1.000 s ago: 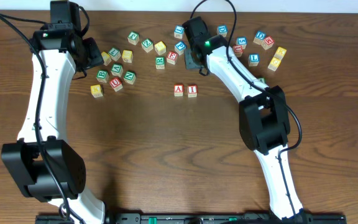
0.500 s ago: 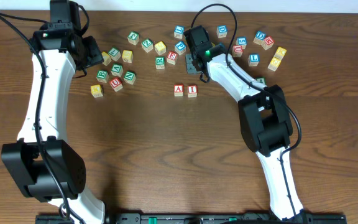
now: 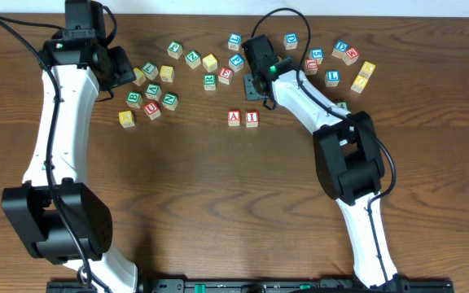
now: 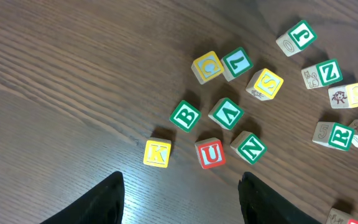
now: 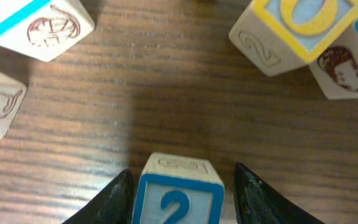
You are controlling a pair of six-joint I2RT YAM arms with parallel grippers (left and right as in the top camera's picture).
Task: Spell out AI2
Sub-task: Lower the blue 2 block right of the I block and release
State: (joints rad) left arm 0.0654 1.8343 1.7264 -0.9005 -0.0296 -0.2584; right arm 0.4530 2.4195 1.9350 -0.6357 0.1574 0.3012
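A red A block (image 3: pixel 234 117) and a red I block (image 3: pixel 252 117) stand side by side at mid-table. A blue 2 block (image 5: pixel 178 199) sits on the table between the fingers of my right gripper (image 5: pixel 182 186). The left finger is against the block and a small gap shows at the right finger, so the gripper is open around it. In the overhead view the right gripper (image 3: pixel 256 85) hides this block, just behind the A and I. My left gripper (image 4: pixel 180 205) is open and empty above bare wood, near the left cluster (image 3: pixel 124 69).
Loose letter blocks lie across the back of the table. The left cluster holds a yellow K (image 4: pixel 157 153), a red U (image 4: pixel 211 153), and green B, A and N blocks. A yellow O block (image 5: pixel 303 25) and a blue-edged block (image 5: pixel 30 22) lie close ahead of the right gripper.
The right arm has shifted slightly toward the front of the table and settled. The left arm and the A and I blocks have not moved.
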